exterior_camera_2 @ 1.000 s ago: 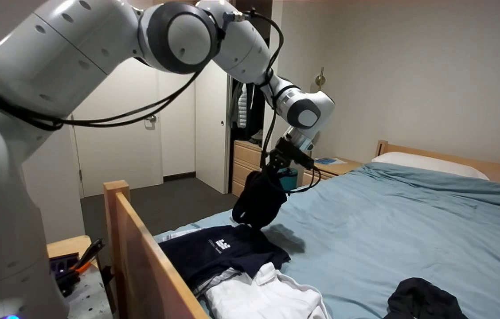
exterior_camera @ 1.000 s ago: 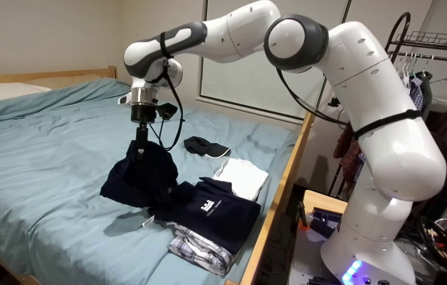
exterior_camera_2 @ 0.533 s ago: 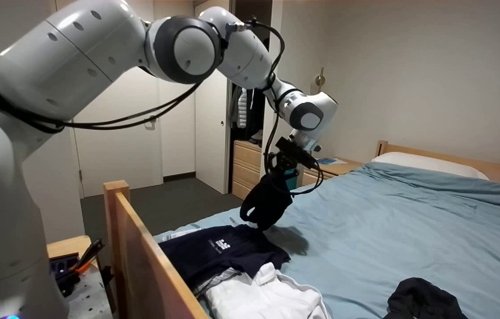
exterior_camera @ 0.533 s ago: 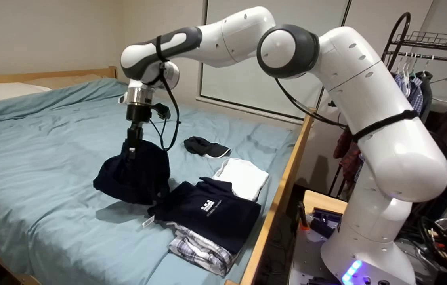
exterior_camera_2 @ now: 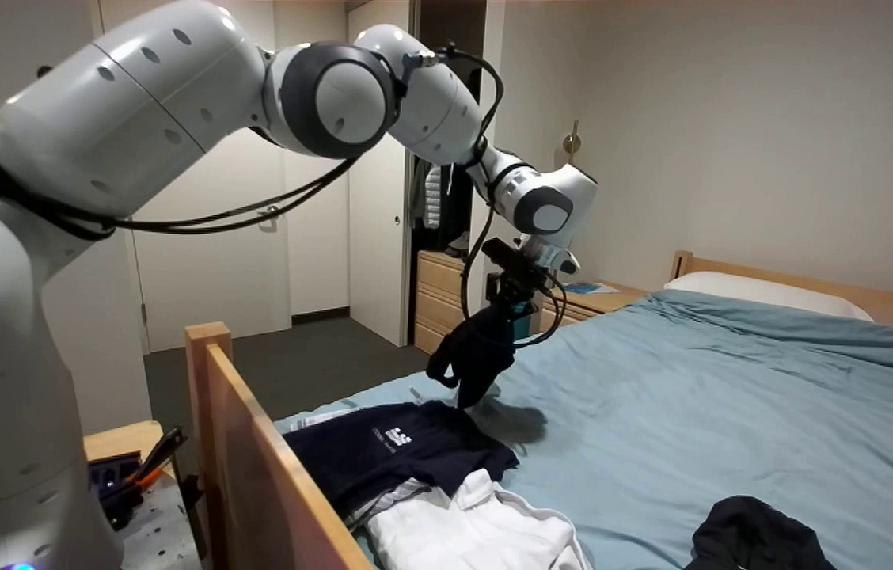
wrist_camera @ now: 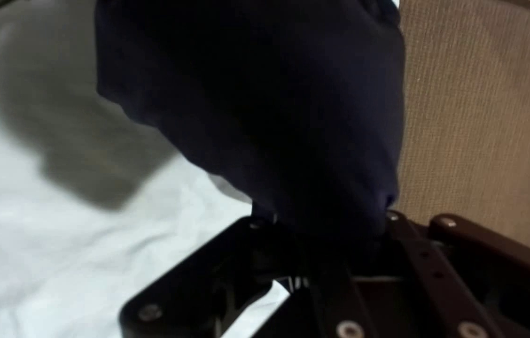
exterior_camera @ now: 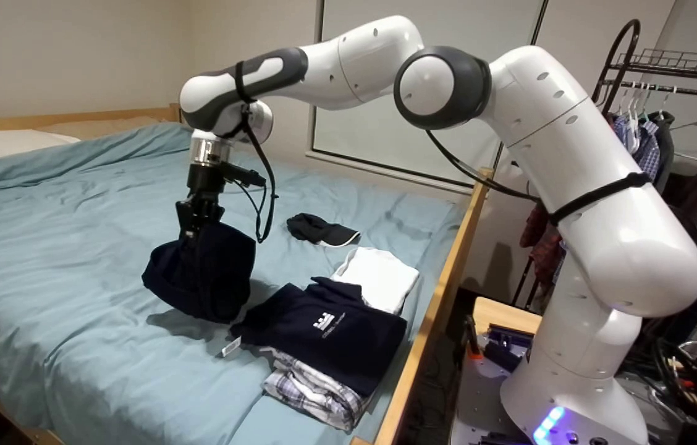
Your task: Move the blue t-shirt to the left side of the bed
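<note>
A folded dark navy t-shirt with a white print lies on the bed, on a plaid shirt; it also shows in an exterior view. My gripper is shut on a separate dark navy cloth item. That item hangs bunched above the bed beside the t-shirt, with a gap or loop low on it. I cannot tell whether it is a cap or a garment. It fills much of the wrist view and hides the fingertips there. The light blue bed sheet spreads below it.
A white folded shirt lies behind the t-shirt. A black cap lies farther back. The plaid shirt sticks out under the t-shirt. A wooden rail runs along the bed's end beside the robot base.
My gripper has moved slightly left and away from the t-shirt in an exterior view, and the wrist has turned. The held item moved and turned with it. The clothes on the bed stayed put.
</note>
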`<state>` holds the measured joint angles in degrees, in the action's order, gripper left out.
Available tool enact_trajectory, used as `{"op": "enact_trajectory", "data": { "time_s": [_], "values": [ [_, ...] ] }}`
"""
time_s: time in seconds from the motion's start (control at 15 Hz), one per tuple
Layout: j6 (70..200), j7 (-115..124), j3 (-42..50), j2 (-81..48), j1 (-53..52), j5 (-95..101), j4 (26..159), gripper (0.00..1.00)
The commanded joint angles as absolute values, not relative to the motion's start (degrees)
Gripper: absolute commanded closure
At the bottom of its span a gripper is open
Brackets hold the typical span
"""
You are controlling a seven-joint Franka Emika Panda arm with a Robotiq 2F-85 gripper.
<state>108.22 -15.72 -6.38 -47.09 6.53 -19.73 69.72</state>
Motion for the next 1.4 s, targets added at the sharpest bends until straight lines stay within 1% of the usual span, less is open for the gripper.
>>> {"op": "enact_trajectory", "data": {
  "time_s": [0.0, 0.33, 0.6, 0.73, 0.8, 0.93, 1.0, 1.13, 1.2, 1.33],
  "values": [
    [110.2, -5.9, -2.9, -48.0, 3.7, -15.6, 67.8, 0.91],
    [108.5, 0.2, 1.9, -48.6, 0.1, -4.6, 67.2, 0.91],
    [110.5, -1.8, 0.5, -48.8, 0.7, -4.4, 67.3, 0.91],
    [114.3, -5.3, -0.1, -48.7, 0.9, -3.7, 67.9, 0.91],
    [116.8, -9.4, -1.8, -48.3, 2.1, -5.0, 68.6, 0.91],
    [118.7, -14.7, -2.8, -48.5, 2.5, -4.0, 68.6, 0.91],
    [116.8, -9.5, -1.8, -48.2, 1.6, -4.6, 68.9, 0.83],
    [117.6, -12.1, -2.2, -48.3, 1.8, -4.5, 68.9, 0.83],
    [117.6, -12.6, -2.3, -48.3, 1.9, -4.5, 68.9, 0.91],
    [117.5, -15.4, -7.0, -48.6, 4.6, -11.1, 68.7, 0.91]
  ]
}}
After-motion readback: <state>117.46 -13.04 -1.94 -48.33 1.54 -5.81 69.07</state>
